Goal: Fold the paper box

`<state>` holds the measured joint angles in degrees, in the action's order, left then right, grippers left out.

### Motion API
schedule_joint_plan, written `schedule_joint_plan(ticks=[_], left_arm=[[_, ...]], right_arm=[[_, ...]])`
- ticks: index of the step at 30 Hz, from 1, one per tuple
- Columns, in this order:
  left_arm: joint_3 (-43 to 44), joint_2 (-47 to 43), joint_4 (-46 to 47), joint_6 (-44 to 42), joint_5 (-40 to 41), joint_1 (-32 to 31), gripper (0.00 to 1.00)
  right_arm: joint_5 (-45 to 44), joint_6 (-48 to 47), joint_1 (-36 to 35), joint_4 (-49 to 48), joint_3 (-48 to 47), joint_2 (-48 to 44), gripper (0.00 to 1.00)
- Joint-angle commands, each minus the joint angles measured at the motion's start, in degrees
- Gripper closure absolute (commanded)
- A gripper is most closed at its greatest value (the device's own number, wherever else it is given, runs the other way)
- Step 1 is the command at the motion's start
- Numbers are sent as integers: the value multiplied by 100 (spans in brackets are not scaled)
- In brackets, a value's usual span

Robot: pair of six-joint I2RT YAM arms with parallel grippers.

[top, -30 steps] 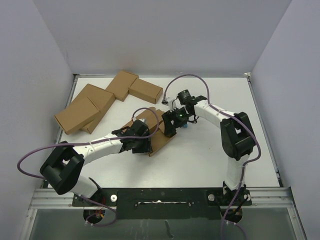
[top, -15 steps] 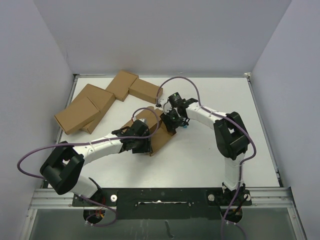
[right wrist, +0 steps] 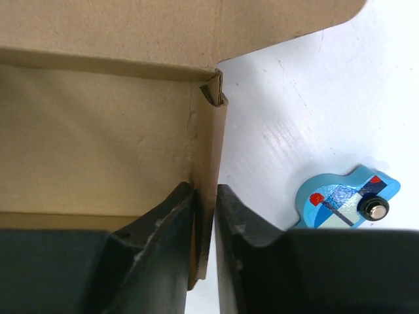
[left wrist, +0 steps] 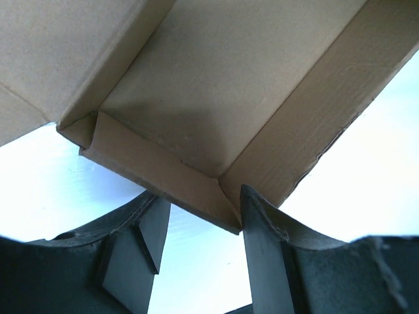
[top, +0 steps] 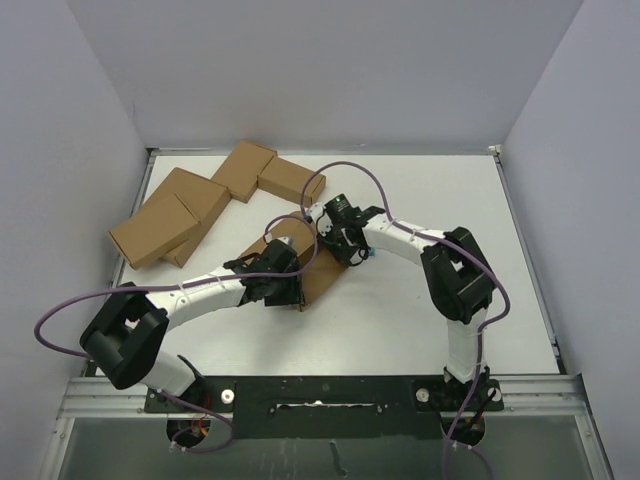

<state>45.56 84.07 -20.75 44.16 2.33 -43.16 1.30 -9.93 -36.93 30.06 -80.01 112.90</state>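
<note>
— Two grippers: how do they stand?
— My right gripper [right wrist: 206, 196] is clamped on an upright wall of the brown cardboard paper box [top: 320, 285]. My left gripper [left wrist: 200, 216] is spread apart at one corner.
— And the box?
— Middle of the white surface [top: 400, 320], with four brown cardboard cartons [top: 205, 195] at its 10 o'clock.

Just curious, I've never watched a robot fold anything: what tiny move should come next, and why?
Probably the left gripper should close on the box. It stands open astride the corner of the low end wall, while the right gripper pinches the opposite end wall, so both would then hold it.
</note>
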Motion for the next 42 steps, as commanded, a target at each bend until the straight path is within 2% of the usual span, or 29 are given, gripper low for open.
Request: schedule_joint_plan(ticks=[1,9,18,22,26,32,36,42], left_arm=[[126,71,172,-48,84,-17,55],[146,83,159,-66,84,-18,55],[175,38,69,-90,131,-20,54],[204,-40,4,-101,216,-17,48],[217,-139,-57,-109,300,-18,42],[242,-332,-109,-110,384,-17,39],[227,-526,-113,-118,448,-17,35],[169,-1007,-155,-155,624,-17,33]], right_arm=[[87,-208,185,43,68,9,77],[248,-228,203,-12,-173,48,70],[831,-277,262,22,-138,-311,56],[983,-301,318,64,-170,-398,54],[1139,-393,368,151,-214,-503,46],[1594,-619,443,251,-216,-738,42],[1852,-744,532,290,-273,-878,35],[2407,-979,1066,427,-450,-1058,31]])
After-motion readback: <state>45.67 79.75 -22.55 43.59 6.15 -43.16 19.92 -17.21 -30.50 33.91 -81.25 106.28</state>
